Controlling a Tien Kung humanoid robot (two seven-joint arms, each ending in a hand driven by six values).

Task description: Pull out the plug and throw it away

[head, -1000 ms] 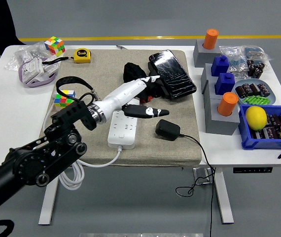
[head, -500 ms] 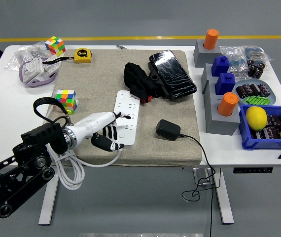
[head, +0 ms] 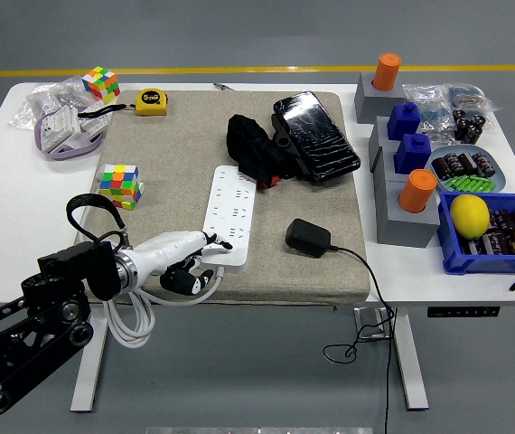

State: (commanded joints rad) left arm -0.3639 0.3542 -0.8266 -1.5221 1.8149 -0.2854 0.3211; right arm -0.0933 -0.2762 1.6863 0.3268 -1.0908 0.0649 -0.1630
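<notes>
A white power strip lies on the beige mat, with no plug in it. The black plug adapter lies on the mat to its right, its black cord running off the front edge. My left hand is at the strip's near end by the mat's front edge, fingers curled nearly shut and holding nothing. The right arm is out of view.
A black phone and black cloth lie at the mat's back. Rubik's cubes, a tape measure and bags are on the left. Grey blocks and a blue bin stand on the right.
My left arm has drawn back from over the power strip toward the near left edge. The hand now rests low at the strip's near end. The plug lies unmoved.
</notes>
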